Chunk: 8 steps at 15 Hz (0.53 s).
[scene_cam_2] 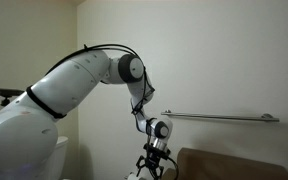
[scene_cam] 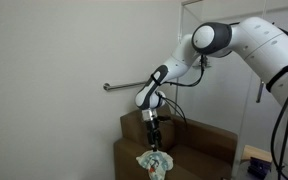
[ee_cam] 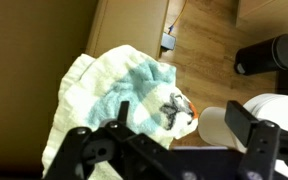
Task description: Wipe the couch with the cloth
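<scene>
The brown couch (scene_cam: 189,150) stands against the wall, and part of it shows in an exterior view (scene_cam_2: 234,165). The cloth (scene_cam: 154,162), white with pale green-blue patches, lies crumpled on the near armrest. My gripper (scene_cam: 154,145) hangs tilted just above it. In the wrist view the cloth (ee_cam: 109,90) spreads under the left finger (ee_cam: 124,112). The gripper (ee_cam: 183,118) is open, its fingers wide apart and not pinching the fabric. The brown armrest (ee_cam: 34,45) shows at the upper left of that view.
A metal rail (scene_cam: 124,86) runs along the wall above the couch. Beyond the armrest the wrist view shows wooden floor (ee_cam: 209,35), a black cylinder (ee_cam: 267,53), white rounded objects (ee_cam: 224,125) and a small grey plug (ee_cam: 169,42).
</scene>
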{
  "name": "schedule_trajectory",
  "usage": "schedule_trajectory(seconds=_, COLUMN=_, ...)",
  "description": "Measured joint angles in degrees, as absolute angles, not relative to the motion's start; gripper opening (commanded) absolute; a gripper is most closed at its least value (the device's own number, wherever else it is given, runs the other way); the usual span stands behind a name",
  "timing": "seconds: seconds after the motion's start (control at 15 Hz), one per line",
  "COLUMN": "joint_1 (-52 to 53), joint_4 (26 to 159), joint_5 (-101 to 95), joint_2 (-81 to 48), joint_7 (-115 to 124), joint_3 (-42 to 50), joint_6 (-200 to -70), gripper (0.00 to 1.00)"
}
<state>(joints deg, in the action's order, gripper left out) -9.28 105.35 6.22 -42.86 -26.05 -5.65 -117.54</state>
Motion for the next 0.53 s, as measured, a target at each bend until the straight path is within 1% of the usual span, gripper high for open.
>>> schedule_trajectory(seconds=0.33, joint_1=-7.1, joint_4=111.6, joint_5=6.2, joint_2=-35.2, joint_7=-21.9, joint_3=-4.7, joint_6=-120.4, gripper=1.0)
schedule_trajectory(seconds=0.53, joint_1=-7.1, joint_4=113.5, joint_5=6.3, joint_2=-33.3, joint_7=-21.9, joint_3=-4.4, joint_6=-120.0, gripper=1.0)
